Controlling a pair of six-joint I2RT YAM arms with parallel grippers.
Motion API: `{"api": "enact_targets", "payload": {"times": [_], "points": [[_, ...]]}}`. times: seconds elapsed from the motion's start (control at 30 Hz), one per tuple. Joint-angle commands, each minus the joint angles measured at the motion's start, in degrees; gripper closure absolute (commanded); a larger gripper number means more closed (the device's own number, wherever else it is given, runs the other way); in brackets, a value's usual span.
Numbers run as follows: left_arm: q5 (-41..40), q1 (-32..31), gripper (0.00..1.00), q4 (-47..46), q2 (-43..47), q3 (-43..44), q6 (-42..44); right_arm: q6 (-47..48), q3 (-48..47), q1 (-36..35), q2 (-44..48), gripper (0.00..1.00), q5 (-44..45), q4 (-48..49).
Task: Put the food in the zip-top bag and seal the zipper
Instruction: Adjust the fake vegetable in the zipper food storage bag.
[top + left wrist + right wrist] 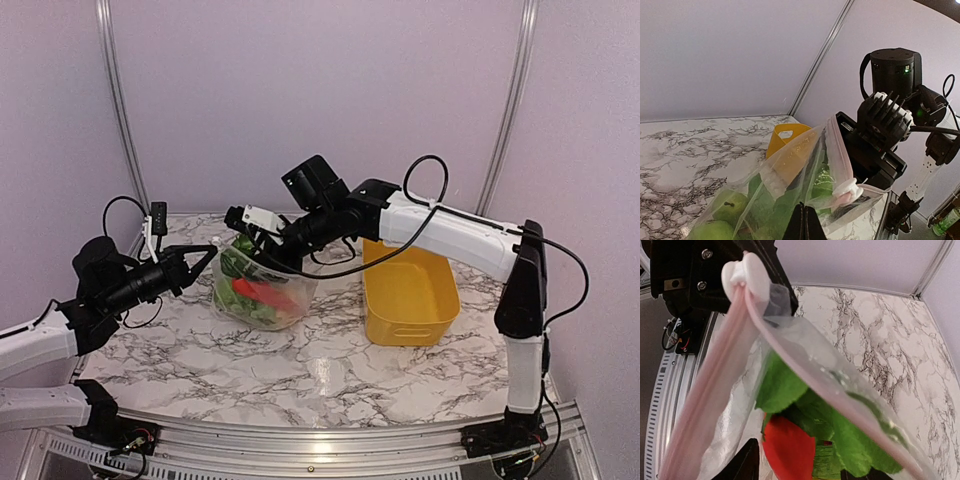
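- The left gripper (804,220) is clenched on one upper edge of the zip-top bag (262,290) and holds it up off the marble table (330,370).
- The right gripper (797,470) has its jaws apart, reaching in through the bag's mouth; contact cannot be told.
- The food (787,450), red and leafy green pieces, lies inside the bag.
- The zipper (805,367) gapes, its two strips parting from a white slider (747,271).
- Loading is still in hand and sealing has not begun. The next move calls for settling the food and drawing the right gripper up out of the bag.

Clear zip-top bag (290,300) upright; food (258,292) (red, green pieces) inside; zipper (712,360) partly open.
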State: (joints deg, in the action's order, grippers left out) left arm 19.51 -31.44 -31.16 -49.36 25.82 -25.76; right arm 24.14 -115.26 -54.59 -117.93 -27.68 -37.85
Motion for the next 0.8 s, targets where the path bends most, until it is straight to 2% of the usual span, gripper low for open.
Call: {"api": "enact_targets", "payload": {"times": [0.0, 0.1, 0.2, 0.33, 0.4, 0.47, 0.57, 0.7, 0.73, 0.77], "points": [[3.85, 0.24, 1.0, -5.68, -2.56, 2.19, -2.62, 0.53, -1.15, -3.47, -0.2, 0.62, 11.75, -0.91], [3.32, 0.24, 1.0, -7.13, -2.71, 1.91, -2.89, 8.22, -1.98, -5.05, 0.33, 1.0, 12.51, -3.02], [2.21, 0.24, 1.0, -7.13, -2.43, 1.7, -2.69, 10.37, -0.89, -5.09, 1.58, 1.0, 11.59, -4.01], [0.76, 0.3, 1.0, -5.92, -1.61, 1.86, -2.07, 14.86, -2.74, -5.17, 2.53, 1.0, 9.93, -10.66], [0.08, 0.32, 1.0, -5.62, -1.09, 1.85, -1.86, 16.52, -2.34, -5.15, 3.52, 1.0, 11.83, -12.89], [-0.28, 0.28, 1.0, -5.37, -1.0, 1.91, -1.69, 17.64, -0.53, -5.09, 5.49, 1.0, 15.26, -12.87], [-0.36, 0.31, 1.0, -5.25, -1.62, 1.88, -1.66, 18.6, 1.67, -4.28, 8.93, 1.0, 15.16, -11.31], [0.58, 0.28, 1.0, -5.31, -3.56, 2.66, -1.73, 17.09, -4.49, -3.09, 8.94, 1.0, 10.34, -13.25], [0.81, 0.3, 1.0, -5.44, -3.89, 2.87, -1.75, 16.67, -5.75, -2.83, 8.87, 0.96, 8.63, -13.6], [0.98, 0.25, 1.0, -5.37, -4.2, 3.21, -1.79, 16.24, -6.68, -2.73, 8.81, 0.89, 7.1, -13.73]]}}
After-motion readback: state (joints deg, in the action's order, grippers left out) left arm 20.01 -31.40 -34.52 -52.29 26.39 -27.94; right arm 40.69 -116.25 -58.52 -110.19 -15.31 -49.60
